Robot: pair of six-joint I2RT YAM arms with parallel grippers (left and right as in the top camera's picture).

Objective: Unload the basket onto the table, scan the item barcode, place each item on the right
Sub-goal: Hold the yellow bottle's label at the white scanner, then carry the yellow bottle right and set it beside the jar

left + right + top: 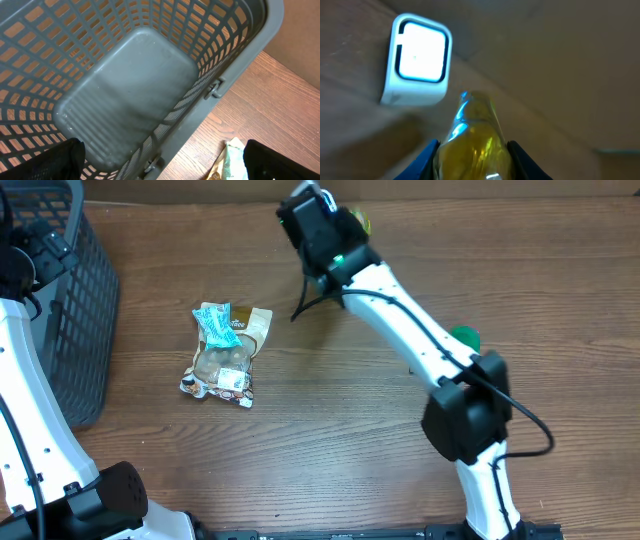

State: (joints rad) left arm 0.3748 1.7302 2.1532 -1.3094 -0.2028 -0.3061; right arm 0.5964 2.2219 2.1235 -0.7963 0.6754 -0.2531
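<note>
The right gripper [472,155] is squeezing a shiny clear bottle with yellow contents [472,132], holding it near the white scanner [420,60]. It is looking light and slippery, so pinching its middle seems safest. The left gripper [165,162] is hanging wide open over the basket [222,45].

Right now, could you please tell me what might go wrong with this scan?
1. The item sits to the right of and below the scanner window, and no barcode shows on it, so the scan may miss.
2. The item looks glossy and sticks out past the right gripper, so it might slip or tilt if turned.
</note>
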